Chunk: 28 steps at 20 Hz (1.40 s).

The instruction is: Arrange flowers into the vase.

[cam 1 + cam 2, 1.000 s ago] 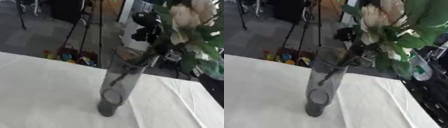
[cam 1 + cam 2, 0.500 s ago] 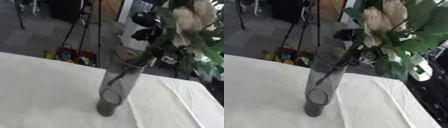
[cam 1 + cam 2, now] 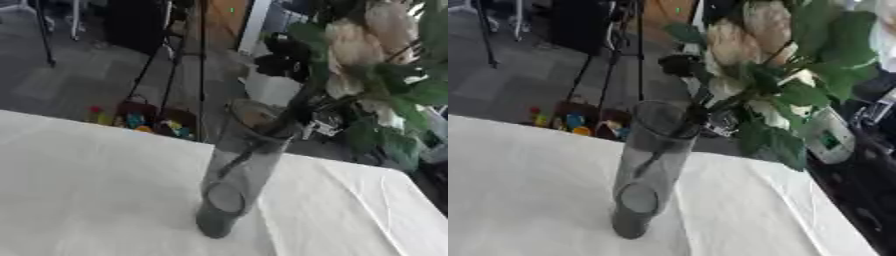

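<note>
Right eye view, upper centre: I see a dark hand [image 3: 682,66] at the flowers [image 3: 756,50]; whether it is clasping the stems I cannot tell. Stem ends sit inside the vase [image 3: 647,167], mid-frame on the white table [image 3: 518,190]. I judge the blooms light and floppy, the tall vase tippable; hold low on the stems. Tripod legs [image 3: 614,60] stand behind.

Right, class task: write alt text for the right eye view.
A tall grey glass vase stands on a white table, with stems of a cream flower bunch entering its mouth. A dark robot hand shows beside the blooms.
</note>
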Available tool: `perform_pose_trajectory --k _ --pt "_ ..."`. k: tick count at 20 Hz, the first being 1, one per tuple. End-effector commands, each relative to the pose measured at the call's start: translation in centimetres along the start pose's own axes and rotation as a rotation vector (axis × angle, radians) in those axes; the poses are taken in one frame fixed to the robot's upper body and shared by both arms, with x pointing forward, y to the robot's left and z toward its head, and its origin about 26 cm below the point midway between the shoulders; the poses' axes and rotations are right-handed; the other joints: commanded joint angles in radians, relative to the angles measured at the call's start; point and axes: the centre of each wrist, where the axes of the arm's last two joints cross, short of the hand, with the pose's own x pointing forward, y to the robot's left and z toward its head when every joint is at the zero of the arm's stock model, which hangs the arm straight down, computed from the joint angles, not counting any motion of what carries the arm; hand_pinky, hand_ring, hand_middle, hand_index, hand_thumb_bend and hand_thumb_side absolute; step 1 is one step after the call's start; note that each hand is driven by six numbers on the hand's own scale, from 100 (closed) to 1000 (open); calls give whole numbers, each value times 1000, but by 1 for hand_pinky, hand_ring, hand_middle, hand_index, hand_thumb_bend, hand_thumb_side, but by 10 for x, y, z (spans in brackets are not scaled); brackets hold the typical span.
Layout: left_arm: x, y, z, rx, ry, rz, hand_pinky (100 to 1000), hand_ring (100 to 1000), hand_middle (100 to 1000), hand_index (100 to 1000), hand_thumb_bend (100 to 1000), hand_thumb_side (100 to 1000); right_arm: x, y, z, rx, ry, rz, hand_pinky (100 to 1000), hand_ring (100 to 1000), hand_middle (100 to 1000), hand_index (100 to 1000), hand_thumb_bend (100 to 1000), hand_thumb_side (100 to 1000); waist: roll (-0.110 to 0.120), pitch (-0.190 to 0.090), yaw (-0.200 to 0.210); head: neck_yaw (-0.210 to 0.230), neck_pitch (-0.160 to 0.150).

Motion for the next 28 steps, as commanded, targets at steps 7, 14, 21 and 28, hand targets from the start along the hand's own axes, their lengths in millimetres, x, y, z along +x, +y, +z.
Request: perform_pose_trajectory --k 7,14,21,28 --pt "4 -1 -3 2 -13 19 682 1000 978 973 100 1000 13 -3 -4 446 -224 306 1000 1000 1000 1000 120 760 10 -33 -6 -4 -21" --pt "4 -1 -4 -1 -11 25 678 1000 978 973 100 1000 7 9 3 559 -157 321 1000 1000 1000 1000 127 752 10 -33 -19 -1 -24" --pt "4 -1 -5 -3 -9 28 678 1000 979 974 100 1000 6 10 5 554 -158 305 1000 1000 1000 1000 380 737 10 -32 -33 5 -29" --pt "4 -1 -4 -8 -4 22 678 1000 980 974 100 1000 2 -6 19 498 -120 302 1000 1000 1000 1000 467 741 10 -25 -42 12 -27"
